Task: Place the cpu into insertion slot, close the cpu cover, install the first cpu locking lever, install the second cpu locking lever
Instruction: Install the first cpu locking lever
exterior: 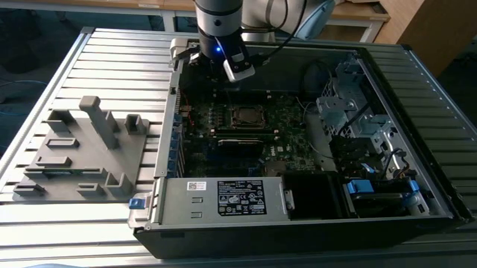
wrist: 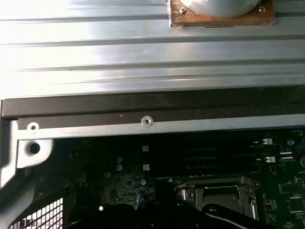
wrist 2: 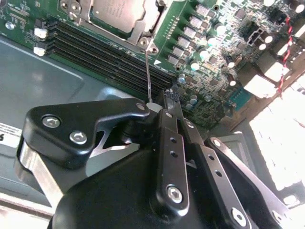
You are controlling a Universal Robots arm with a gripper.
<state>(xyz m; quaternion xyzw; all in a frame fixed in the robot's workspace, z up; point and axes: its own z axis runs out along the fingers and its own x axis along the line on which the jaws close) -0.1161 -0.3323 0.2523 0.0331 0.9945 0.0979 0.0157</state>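
The jaws are hanging clenched on nothing just beside the raised lever [wrist 2: 147, 71], seemingly poised for pushing it, while the cpu [wrist 2: 114, 12] is lying beyond them under the lowered cover [wrist 2: 136, 34].

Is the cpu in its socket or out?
In: the second wrist view shows the cpu lying flat on the motherboard, the cpu cover framing it.

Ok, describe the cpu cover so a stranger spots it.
Inside the open black computer case lies a green motherboard. Near its middle sits the cpu cover: a shiny silver frame around the grey cpu, unlike the black memory slots alongside.
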